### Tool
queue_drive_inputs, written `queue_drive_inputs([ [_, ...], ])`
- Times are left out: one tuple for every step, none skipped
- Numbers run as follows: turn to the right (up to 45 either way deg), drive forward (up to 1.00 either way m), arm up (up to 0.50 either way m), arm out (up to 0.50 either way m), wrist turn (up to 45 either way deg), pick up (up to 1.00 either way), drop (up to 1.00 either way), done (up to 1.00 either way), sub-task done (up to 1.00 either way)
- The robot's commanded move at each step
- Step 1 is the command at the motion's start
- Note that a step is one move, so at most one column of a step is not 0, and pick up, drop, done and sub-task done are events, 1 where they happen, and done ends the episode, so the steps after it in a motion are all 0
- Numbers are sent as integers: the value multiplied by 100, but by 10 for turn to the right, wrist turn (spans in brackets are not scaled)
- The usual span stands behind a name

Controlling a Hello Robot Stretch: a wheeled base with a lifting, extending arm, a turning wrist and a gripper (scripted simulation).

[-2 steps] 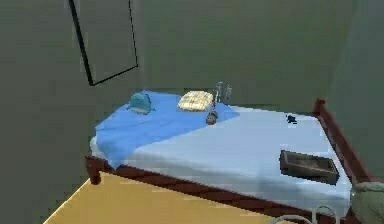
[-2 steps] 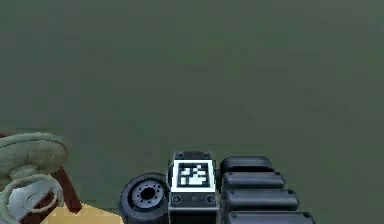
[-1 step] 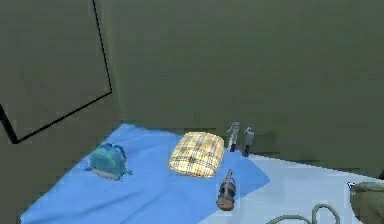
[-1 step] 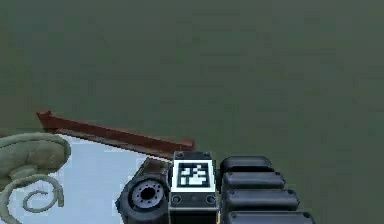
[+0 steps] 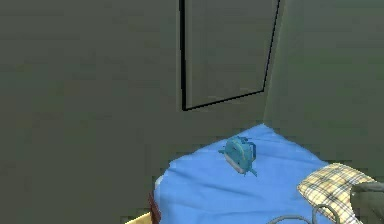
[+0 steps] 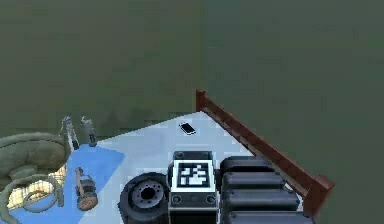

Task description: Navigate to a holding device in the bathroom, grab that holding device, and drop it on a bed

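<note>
Ahead we see a blue lump (image 5: 240,155) on the bed (image 5: 200,182); sideways, a phone (image 6: 187,127) and our gripper (image 6: 105,191), its grasp impossible to tell.

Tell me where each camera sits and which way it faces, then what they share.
Forward view: on the robot, facing ahead and somewhat down at dark walls, a framed panel and the bed with a blue-green thing on it.
Arm side view: on the robot's body, facing out along the arm across the bed to its wooden rail; the arm and the gripper show.
Shared: the bed, and apparently the plaid cushion.
</note>
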Motion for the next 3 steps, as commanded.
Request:
queue_drive_inputs([
  [0,0,0,36,0,0,0,0,0],
  [0,0,0,0,390,0,0,0,0],
  [0,0,-26,0,0,0,0,0,0],
])
